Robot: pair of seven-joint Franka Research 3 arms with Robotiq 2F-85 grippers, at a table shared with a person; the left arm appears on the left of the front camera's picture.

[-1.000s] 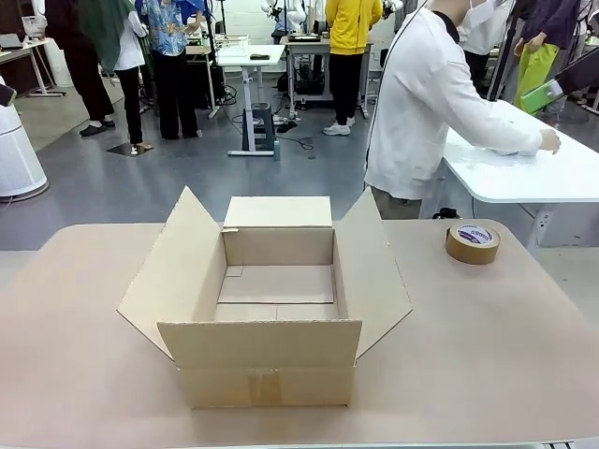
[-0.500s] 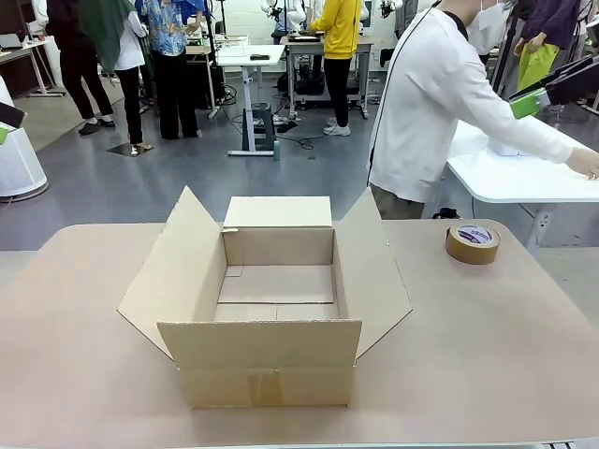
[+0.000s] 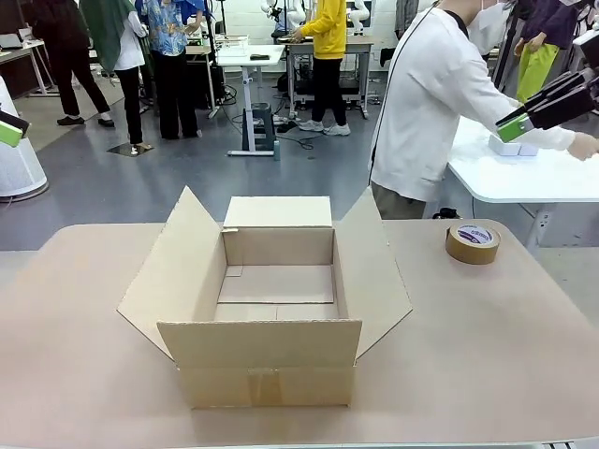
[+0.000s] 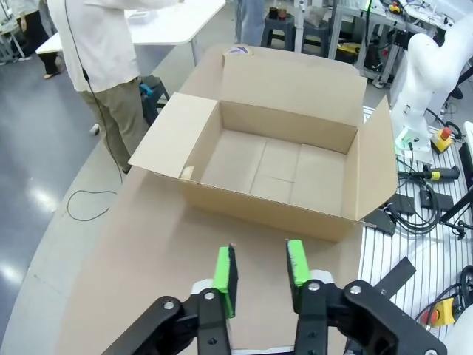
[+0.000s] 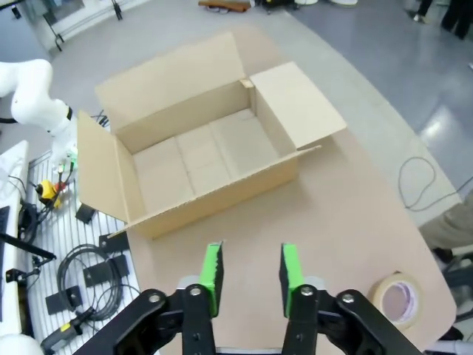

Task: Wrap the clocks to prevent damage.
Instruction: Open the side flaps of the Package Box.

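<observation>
Open box (image 3: 277,297) on the table (image 3: 487,346)
Both grippers (image 4: 261,270) (image 5: 249,276) hover above, jaws pressed near together, pinching nothing; tape roll (image 3: 473,242) far right.

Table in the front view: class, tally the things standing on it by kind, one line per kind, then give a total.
Cardboard box: 1
Roll of tape: 1
Total: 2
</observation>
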